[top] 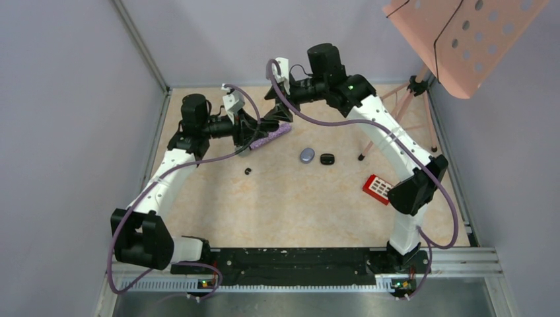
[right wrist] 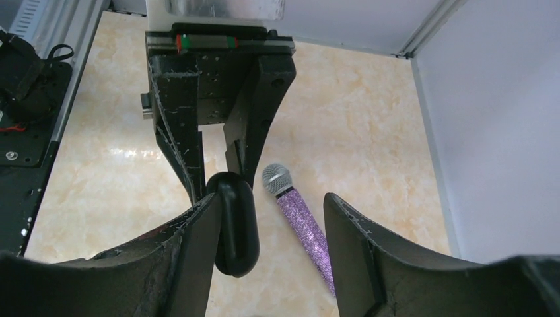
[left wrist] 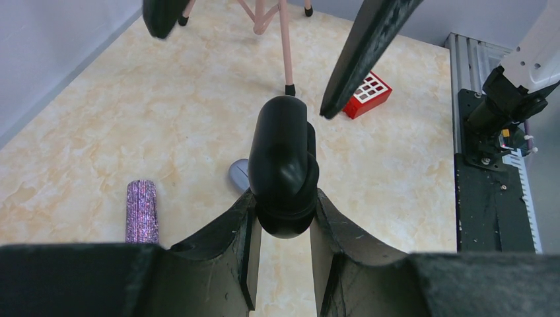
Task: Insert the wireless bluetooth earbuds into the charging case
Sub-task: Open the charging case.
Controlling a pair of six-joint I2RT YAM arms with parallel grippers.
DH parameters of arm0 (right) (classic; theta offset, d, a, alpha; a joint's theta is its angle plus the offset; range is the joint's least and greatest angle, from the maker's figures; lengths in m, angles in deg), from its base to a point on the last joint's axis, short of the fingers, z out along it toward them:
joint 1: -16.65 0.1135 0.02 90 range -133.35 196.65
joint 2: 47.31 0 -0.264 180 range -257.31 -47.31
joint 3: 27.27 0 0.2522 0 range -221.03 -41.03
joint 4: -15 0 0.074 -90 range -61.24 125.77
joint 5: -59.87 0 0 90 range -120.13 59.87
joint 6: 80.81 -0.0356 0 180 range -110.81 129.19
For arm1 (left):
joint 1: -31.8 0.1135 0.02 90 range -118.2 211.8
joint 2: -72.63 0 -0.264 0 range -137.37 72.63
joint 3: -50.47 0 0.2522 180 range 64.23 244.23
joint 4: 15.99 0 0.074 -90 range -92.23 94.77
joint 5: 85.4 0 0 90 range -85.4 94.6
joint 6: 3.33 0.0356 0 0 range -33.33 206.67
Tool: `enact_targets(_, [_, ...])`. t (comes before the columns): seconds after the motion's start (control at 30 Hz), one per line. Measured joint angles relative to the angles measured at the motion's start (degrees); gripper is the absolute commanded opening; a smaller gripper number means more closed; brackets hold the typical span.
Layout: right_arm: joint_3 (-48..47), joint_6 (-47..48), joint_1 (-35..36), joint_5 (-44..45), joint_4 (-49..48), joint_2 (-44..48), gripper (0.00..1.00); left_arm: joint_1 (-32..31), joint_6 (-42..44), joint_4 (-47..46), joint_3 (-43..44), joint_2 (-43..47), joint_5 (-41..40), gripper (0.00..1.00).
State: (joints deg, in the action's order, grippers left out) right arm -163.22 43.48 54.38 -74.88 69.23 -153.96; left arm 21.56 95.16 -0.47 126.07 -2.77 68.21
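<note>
My left gripper (left wrist: 284,198) is shut on a glossy black oval charging case (left wrist: 284,162), held above the table with its lid open. The same charging case (right wrist: 232,224) lies against the inner face of one finger of my right gripper (right wrist: 271,201). That gripper is open, with a wide gap to its other finger. In the top view both grippers, left gripper (top: 254,129) and right gripper (top: 280,109), meet at the back of the table, and the case between them is hidden. One tiny black earbud (top: 248,171) lies loose on the table in front of them.
A purple glitter microphone (top: 272,137) lies under the grippers. A grey-lilac oval case (top: 307,155) and a small black oval case (top: 327,158) sit mid-table. A red block (top: 378,187) lies on the right. A pink stand (top: 462,39) rises at the back right.
</note>
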Motion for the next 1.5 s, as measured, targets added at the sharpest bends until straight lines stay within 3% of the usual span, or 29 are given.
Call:
enact_targets(0.4, [2.6,0.5,0.0,-1.5,1.2,0.0,0.58,0.0,-1.3,-0.4,0.0,0.0,0.1,0.00])
enact_targets(0.9, [2.5,0.8,0.0,3.2,0.8,-0.3,0.55,0.1,-0.8,0.1,0.0,0.0,0.7,0.00])
enact_targets(1.13, [2.4,-2.9,-0.4,5.1,-0.7,-2.4,0.55,0.1,-0.8,1.2,0.0,0.0,0.1,0.00])
enact_targets(1.5, [2.0,-9.8,-3.3,-1.2,-1.9,-2.8,0.60,0.1,-0.8,0.5,0.0,0.0,-0.2,0.00])
